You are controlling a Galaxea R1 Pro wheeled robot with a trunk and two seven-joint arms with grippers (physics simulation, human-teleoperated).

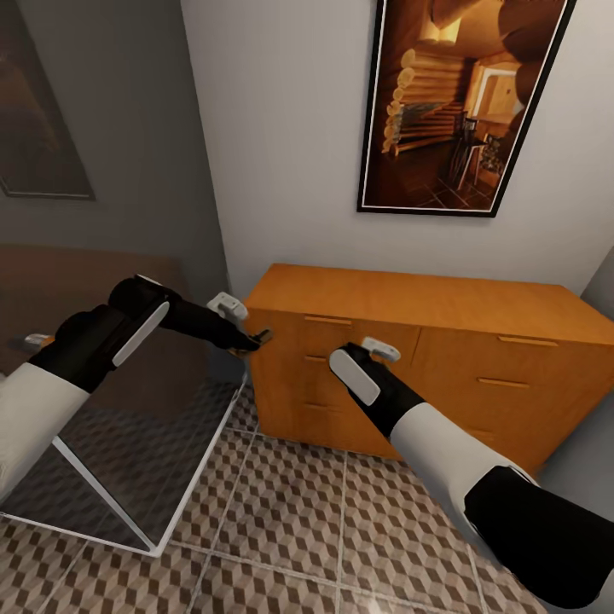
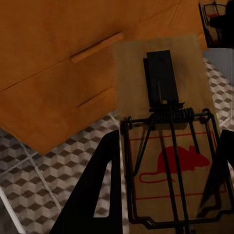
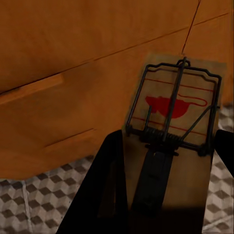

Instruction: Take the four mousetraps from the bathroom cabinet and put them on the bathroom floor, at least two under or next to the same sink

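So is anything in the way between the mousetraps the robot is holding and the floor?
Nothing visible. The left gripper holds one mousetrap and the right gripper holds another mousetrap, both beside the cabinet. Bare patterned bathroom floor lies below them.

Both arms reach forward, left gripper (image 1: pixel 256 339) and right gripper (image 3: pixel 168 185) jaws clamped.

My floor (image 1: pixel 341 520) — square tiles with a brown-and-beige cube print — bears the low orange-brown wooden drawer cabinet (image 1: pixel 477 375).
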